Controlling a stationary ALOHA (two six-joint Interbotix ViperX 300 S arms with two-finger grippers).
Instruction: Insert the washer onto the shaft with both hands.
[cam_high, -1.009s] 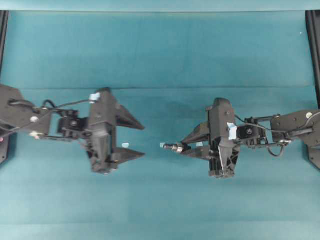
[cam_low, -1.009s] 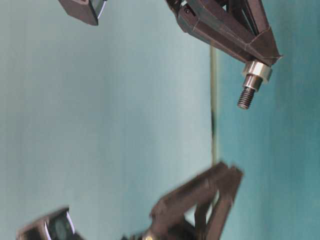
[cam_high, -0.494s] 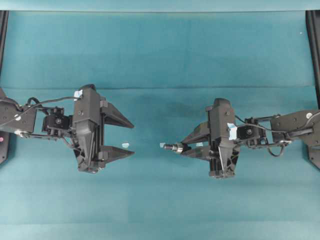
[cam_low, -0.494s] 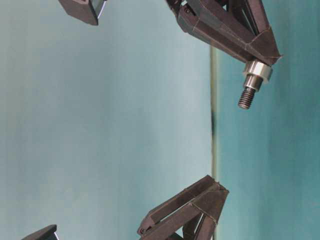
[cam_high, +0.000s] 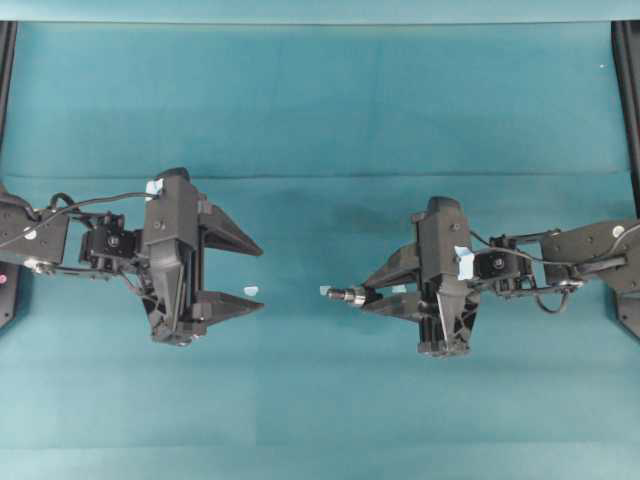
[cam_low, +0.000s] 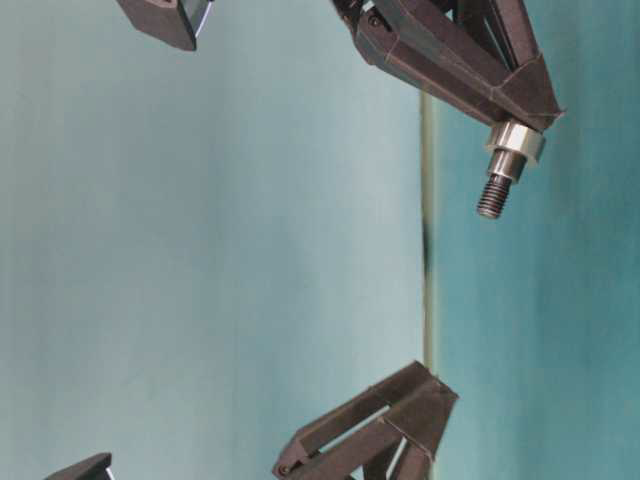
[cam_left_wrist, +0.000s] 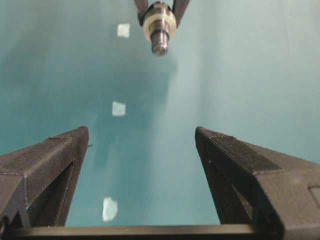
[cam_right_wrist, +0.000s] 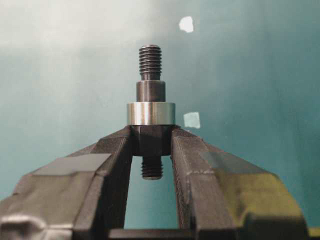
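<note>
While the right end effector (cam_high: 352, 296) remained stationary over the preceding second, the left end effector (cam_high: 255, 276) drew back toward the left edge of the overhead view, widening the gap between the two; most of that retreat fell in the first half of the interval, and the last half showed only a slight further shift. The left fingers (cam_left_wrist: 47, 167) stood spread at their widest and carried nothing. The right fingers (cam_right_wrist: 115, 155) were closed on the dark collared body of the shaft (cam_right_wrist: 150, 87), whose threaded end pointed across the gap at the left end effector. The washer (cam_right_wrist: 150, 113) sat around the shaft, resting just above the right fingertips, with the narrower collar and thread projecting beyond it.

Judged from this arrangement, the insertion appeared already complete: the ring encircled the rod, the releasing arm had withdrawn clear, and nothing remained between the two arms except open air above the counter (cam_high: 320, 110). Whether the washer was fully seated against the shaft's shoulder could not be settled, since the fingertips hid that junction.

Count of items visible: two end effectors, one shaft, one washer. Pale blue tape squares (cam_left_wrist: 119, 108) lay on the counter; three showed in the left wrist view, two in the right wrist view, and three in the overhead view, so at least three were present.
</note>
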